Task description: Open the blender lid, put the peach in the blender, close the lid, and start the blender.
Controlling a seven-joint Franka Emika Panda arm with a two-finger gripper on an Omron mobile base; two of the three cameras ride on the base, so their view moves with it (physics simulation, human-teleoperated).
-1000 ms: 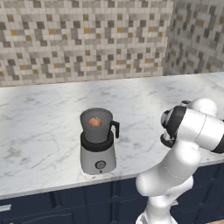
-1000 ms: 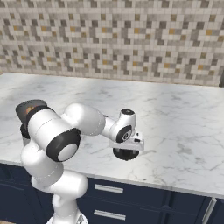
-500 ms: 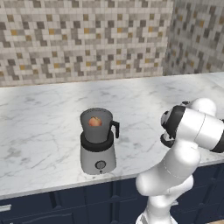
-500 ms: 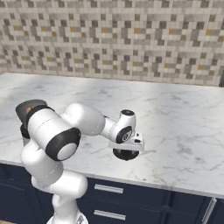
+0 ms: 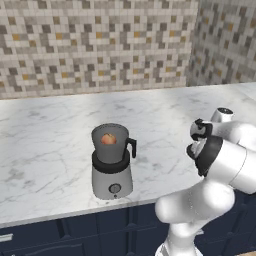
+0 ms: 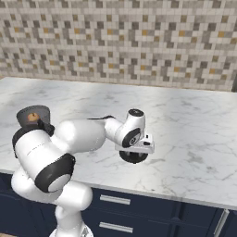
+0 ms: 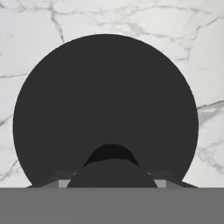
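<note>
The blender (image 5: 114, 181) stands near the counter's front edge with its dark jar uncovered. The peach (image 5: 108, 139) sits inside the jar. In the right base view the jar (image 6: 24, 114) and the peach (image 6: 32, 117) show at the far left, behind my arm. The blender lid (image 6: 134, 157) is held just above the marble, well to the right of the blender. My gripper (image 6: 135, 150) points straight down onto it. In the hand view the lid (image 7: 105, 87) is a big dark disc, and my gripper (image 7: 112, 177) is shut on its black centre knob.
The marble counter (image 5: 55, 130) runs wide on both sides, backed by a mosaic tile wall (image 5: 100, 45) that turns a corner at the right. Dark blue cabinet drawers (image 6: 139, 217) lie below the front edge. My forearm (image 6: 78, 136) spans between blender and lid.
The jaws have closed from wide open onto the lid's knob. The arm has raised the lid slightly, and the blender has stayed where it was.
</note>
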